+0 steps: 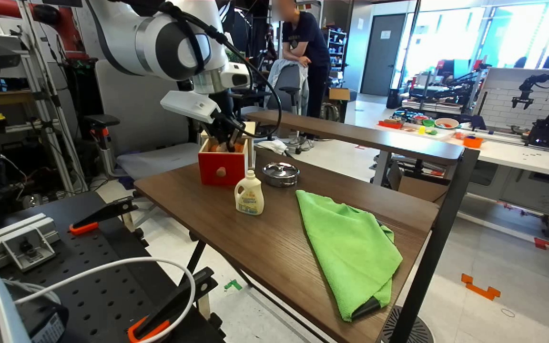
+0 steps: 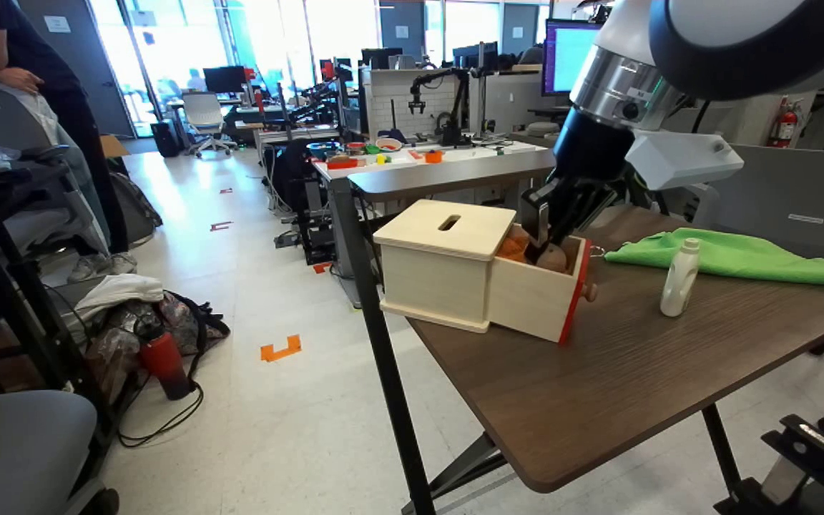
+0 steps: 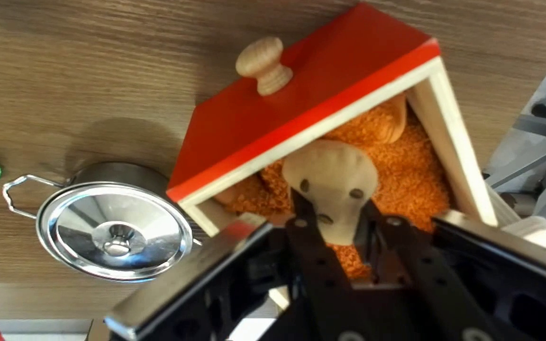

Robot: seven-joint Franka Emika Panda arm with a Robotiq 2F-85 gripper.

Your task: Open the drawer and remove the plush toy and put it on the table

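Your gripper reaches down into the open drawer, its two fingers clenched on the pale face of the plush toy, which lies inside, orange body packed between the wooden walls. The drawer sticks out of its pale wooden box, with the red front and round knob facing outward. Just beside it you have the lidded metal pot; whether the two touch, you cannot tell. A cream bottle stands upright near the drawer on your brown table, and farther along lies a green cloth, a dark object showing under its edge. Away from the table, in both exterior views, stands a person in dark clothes.
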